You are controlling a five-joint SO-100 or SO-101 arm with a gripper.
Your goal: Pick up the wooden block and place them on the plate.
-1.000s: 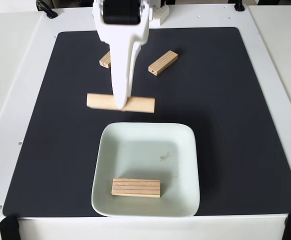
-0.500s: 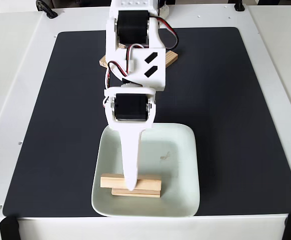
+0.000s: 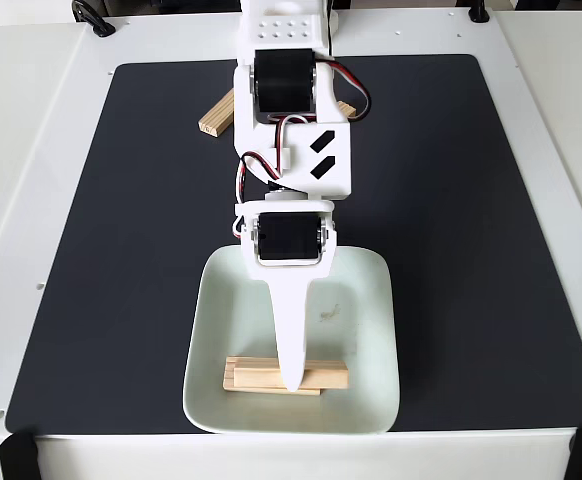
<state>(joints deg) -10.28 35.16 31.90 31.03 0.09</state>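
Mint-white plate (image 3: 371,300) (black mat (image 3: 471,200))

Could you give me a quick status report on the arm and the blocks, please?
Gripper low over the plate, on a wooden block atop another block; fingers' state unclear. Two blocks on the mat behind the arm. Nothing in the way.

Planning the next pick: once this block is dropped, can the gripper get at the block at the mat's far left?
Probably yes. That wooden block lies on the black mat with bare mat to its left; the gripper is over the plate, holding another block.
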